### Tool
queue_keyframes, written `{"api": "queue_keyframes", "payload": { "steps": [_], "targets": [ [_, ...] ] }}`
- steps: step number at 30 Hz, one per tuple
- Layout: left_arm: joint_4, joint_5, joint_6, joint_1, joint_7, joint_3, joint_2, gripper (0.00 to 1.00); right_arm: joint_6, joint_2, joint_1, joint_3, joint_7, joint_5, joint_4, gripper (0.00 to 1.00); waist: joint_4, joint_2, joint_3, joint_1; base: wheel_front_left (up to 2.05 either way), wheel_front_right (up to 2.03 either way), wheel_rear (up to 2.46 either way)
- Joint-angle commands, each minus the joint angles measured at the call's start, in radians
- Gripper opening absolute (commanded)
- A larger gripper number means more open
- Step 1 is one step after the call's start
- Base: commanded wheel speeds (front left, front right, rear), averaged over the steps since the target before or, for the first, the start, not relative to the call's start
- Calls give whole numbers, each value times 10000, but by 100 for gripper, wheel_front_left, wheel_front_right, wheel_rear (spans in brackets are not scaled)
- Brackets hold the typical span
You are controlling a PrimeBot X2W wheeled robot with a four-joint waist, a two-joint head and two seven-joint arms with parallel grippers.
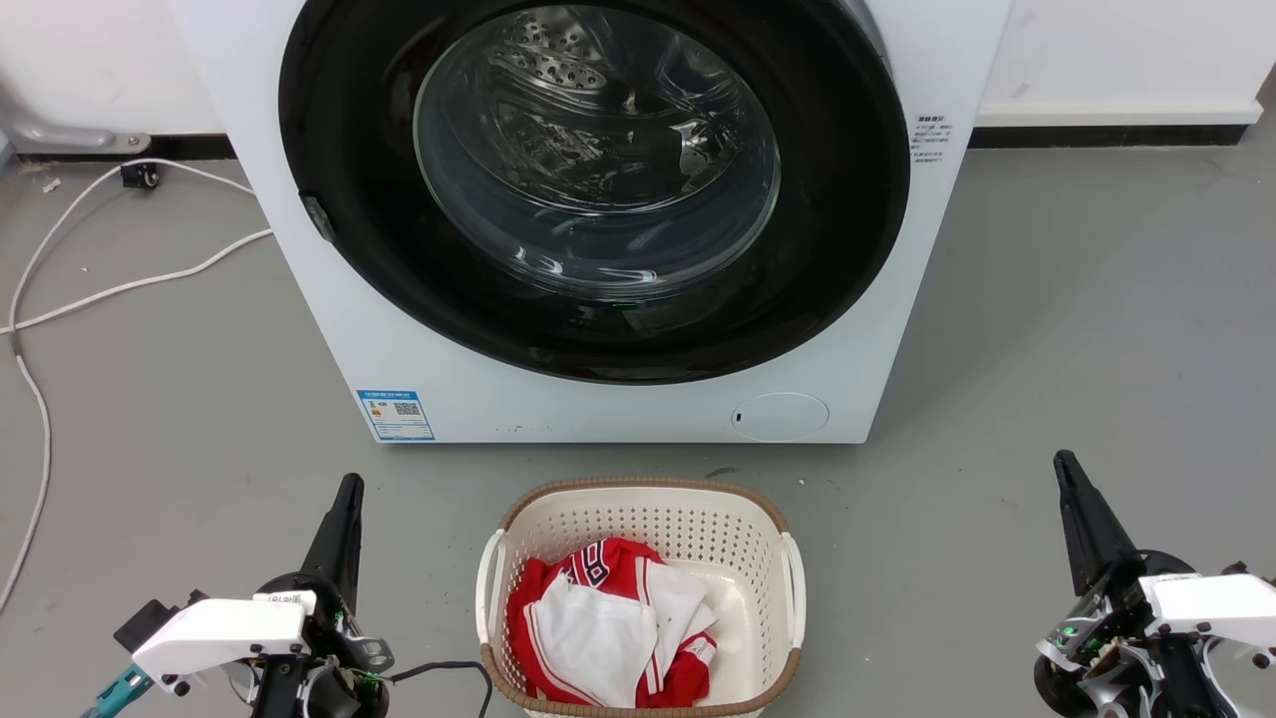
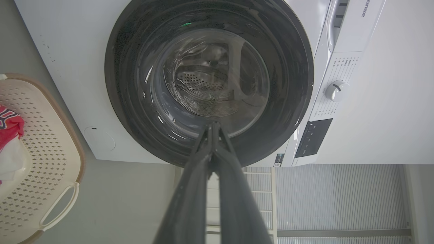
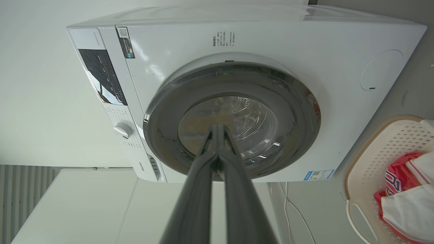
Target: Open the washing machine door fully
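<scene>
Grey floor is spreading out before the washing machine (image 1: 299, 329), and a white wall is rising behind it. Out in front of the washing machine, off its corner on the robot's left and well apart from it, the left claw (image 1: 349, 491) is hovering with its two dark fingers pressing together, gripping nothing. The right claw (image 1: 1067, 469) is hovering off the opposite front corner, likewise closed and empty. The washing machine door (image 1: 847, 199) is sitting shut against the machine's front, its glossy black ring spanning nearly the full width. A laundry basket (image 1: 638, 491) is standing near the machine's front, level with its middle, holding a red and white garment (image 1: 598, 618). A white cable (image 1: 40, 299) is trailing over the floor beside the machine's left side.
</scene>
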Motion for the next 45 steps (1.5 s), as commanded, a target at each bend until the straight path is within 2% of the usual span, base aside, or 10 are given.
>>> {"api": "queue_keyframes", "payload": {
  "steps": [1,23,24,37,45],
  "targets": [
    [2,48,-30,-69,17,43,-3,0,25,36,-137,-16,37,-35,14,0,0,0,0,-1,0,0,0],
    [2,58,-30,-70,28,49,-11,0,26,52,-139,-37,46,-65,16,0,0,0,0,-1,0,0,0],
    [0,2,0,-1,0,10,-2,100,0,15,-3,-25,29,-4,2,100,0,0,0,0,0,0,0],
    [-263,160,-1,-51,-622,-245,-7,100,1,26,72,264,-588,-491,-272,100,3,0,-1,0,0,0,0],
    [-779,1236,-3,-65,-979,-246,-7,100,3,31,97,211,-945,-1785,-677,100,16,0,3,0,0,0,0]
  ]
}}
